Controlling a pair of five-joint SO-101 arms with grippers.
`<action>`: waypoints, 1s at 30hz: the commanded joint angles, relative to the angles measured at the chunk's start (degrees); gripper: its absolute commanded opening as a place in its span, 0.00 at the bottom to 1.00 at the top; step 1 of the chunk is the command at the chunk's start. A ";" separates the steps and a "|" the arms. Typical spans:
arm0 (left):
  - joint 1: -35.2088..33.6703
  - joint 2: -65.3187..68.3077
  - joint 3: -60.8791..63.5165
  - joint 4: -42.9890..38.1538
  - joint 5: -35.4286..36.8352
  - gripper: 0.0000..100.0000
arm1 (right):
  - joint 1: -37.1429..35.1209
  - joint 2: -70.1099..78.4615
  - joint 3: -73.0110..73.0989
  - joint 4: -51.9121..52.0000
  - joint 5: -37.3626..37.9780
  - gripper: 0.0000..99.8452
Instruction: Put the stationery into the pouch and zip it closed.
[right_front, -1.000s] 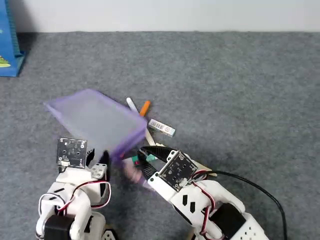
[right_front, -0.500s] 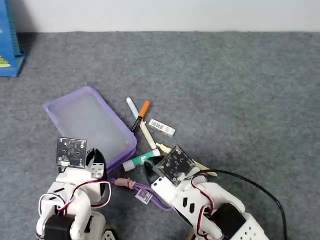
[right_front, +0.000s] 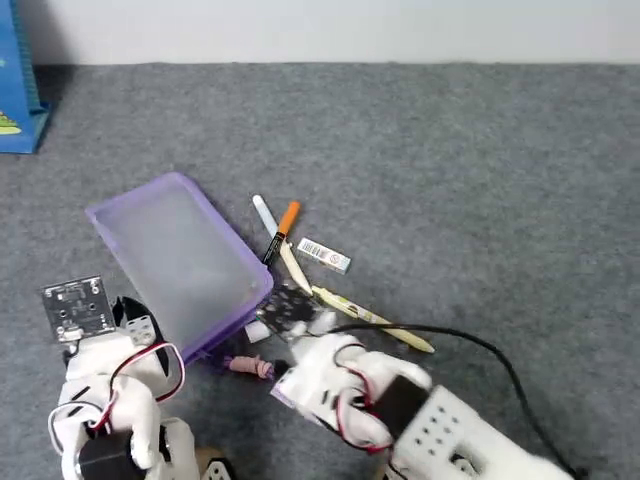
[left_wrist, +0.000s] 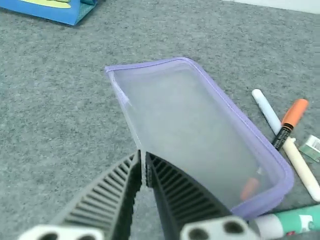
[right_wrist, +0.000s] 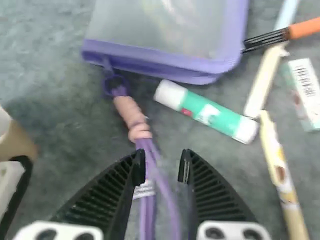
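Grey carpet (right_front: 480, 180), white wall (right_front: 350, 30) up top, blue box (right_front: 15, 90) upper left.
One purple pouch (right_front: 180, 255) left of centre, six stationery bits (right_front: 293, 268) just beside it; left gripper (left_wrist: 143, 159) pinched closed, right gripper (right_wrist: 161, 165) open astride the purple strap (right_wrist: 148, 155).

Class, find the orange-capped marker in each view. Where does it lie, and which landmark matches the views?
High view: the orange-capped marker lies just right of the purple pouch.
Left wrist view: the marker lies beside the pouch's long edge, apart from it.
Right wrist view: the marker lies off the pouch's rounded corner.
Shared landmark: the purple pouch.
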 joint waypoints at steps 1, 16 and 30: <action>-0.62 -0.70 -0.48 -1.41 -0.44 0.02 | -4.09 9.80 -4.66 -5.23 -2.46 0.13; -0.44 -0.70 -0.40 -1.41 -0.44 0.02 | -5.93 34.42 -12.48 -16.75 -2.81 0.13; -0.70 -0.70 -0.40 -0.44 -0.44 0.02 | -4.97 48.40 -17.76 -21.41 -2.46 0.13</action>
